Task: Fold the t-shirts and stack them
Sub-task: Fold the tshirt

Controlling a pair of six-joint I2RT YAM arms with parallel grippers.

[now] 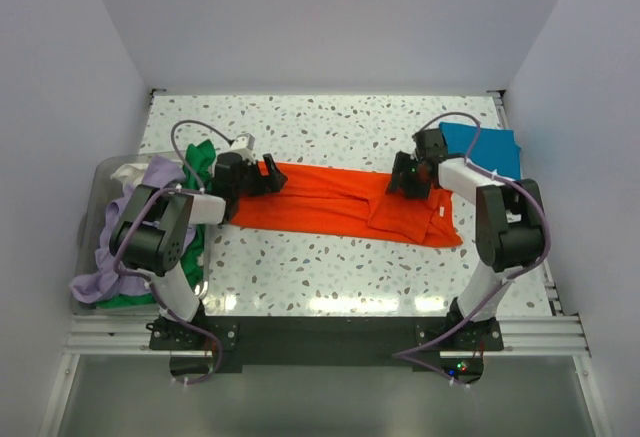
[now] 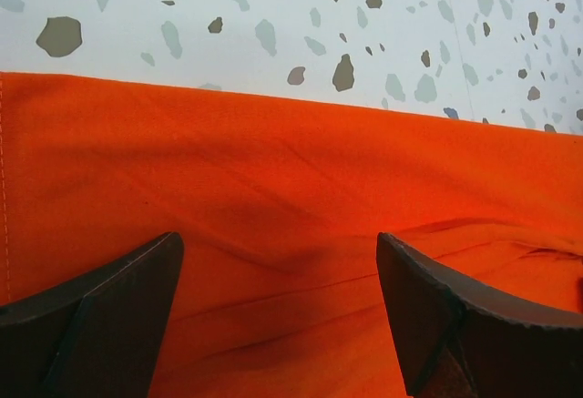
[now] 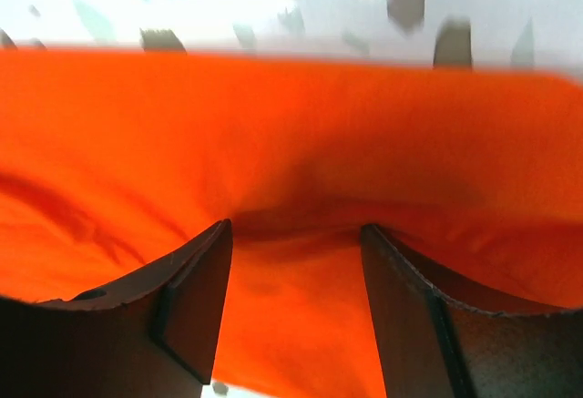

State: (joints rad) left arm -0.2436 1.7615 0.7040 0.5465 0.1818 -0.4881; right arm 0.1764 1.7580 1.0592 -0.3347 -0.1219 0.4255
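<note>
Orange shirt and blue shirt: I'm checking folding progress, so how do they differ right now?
The orange shirt stretches as a long strip across the table's middle; the blue shirt is a compact folded rectangle at the far right. The left arm and right arm both end over the orange shirt, not the blue shirt. Both shirts are plain-coloured and lie flat.

No writing, label, brand mark, number or sign can be read in any view. The bright orange cloth t-shirt (image 1: 330,202) is plain fabric, and the white speckled table (image 1: 330,127) shows only its flecks.
</note>
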